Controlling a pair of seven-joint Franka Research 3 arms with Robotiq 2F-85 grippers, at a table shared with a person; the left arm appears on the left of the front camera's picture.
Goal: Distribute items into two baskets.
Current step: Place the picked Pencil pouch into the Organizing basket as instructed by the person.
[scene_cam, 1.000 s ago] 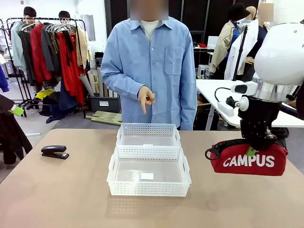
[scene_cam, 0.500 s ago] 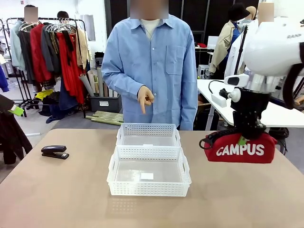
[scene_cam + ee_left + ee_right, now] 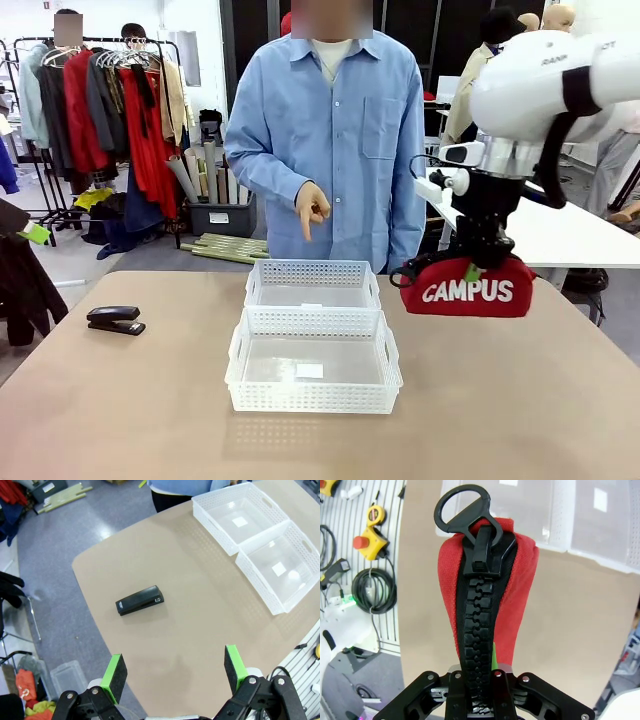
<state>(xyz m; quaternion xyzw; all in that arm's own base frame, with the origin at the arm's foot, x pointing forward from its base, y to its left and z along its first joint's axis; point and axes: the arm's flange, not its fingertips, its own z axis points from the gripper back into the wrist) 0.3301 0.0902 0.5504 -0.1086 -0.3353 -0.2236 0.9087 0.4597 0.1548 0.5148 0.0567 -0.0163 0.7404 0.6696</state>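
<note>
**A:** Where is the red pouch (image 3: 468, 291)?

**B:** Hanging at centre right of the front view, clear of the table (image 3: 520, 400). The right gripper (image 3: 478, 258) has its jaws clamped on the pouch's top edge. White "CAMPUS" lettering faces the camera and a black strap (image 3: 408, 274) loops out at its left end. In the right wrist view a chunky black zip (image 3: 476, 630) runs up its spine to a ring pull.

**A:** Which step is this?

**B:** The carry, I'd say. The pouch is lifted, but it sits right of both baskets and over neither. The next move calls for swinging it left over one, lowering, then letting go. It's soft, so it should go low enough that the strap doesn't snag a rim.

**A:** Which basket?

**B:** The person's hand (image 3: 312, 208) points down above the far basket (image 3: 312, 272), at centre. The near basket (image 3: 312, 402) touches it in front.

**A:** And the rest?

**B:** The black stapler (image 3: 115, 320) lies at the table's left, well apart from the baskets. The left gripper (image 3: 174, 672) hovers off to its left, green pads spread wide and holding nothing
</note>
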